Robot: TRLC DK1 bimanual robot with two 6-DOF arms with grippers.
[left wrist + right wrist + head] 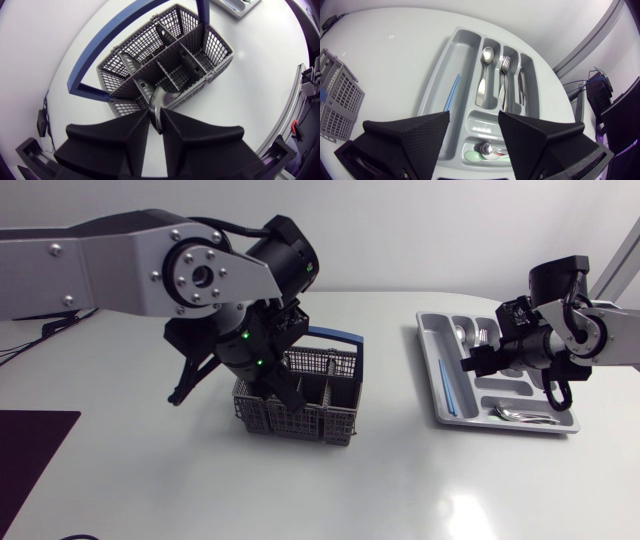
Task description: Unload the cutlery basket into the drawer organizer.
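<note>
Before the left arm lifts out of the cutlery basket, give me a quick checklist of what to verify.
1. Left gripper shut on the metal utensil, fingers on both sides: ok.
2. Kind of utensil, hence which compartment: cannot tell; only a short metal stretch shows.
3. Cutlery basket standing upright: ok.
4. Space over the drawer organizer free: not ok; the right gripper hangs open above it.
5. Blue handle clear of the left arm's way up: cannot tell.
</note>
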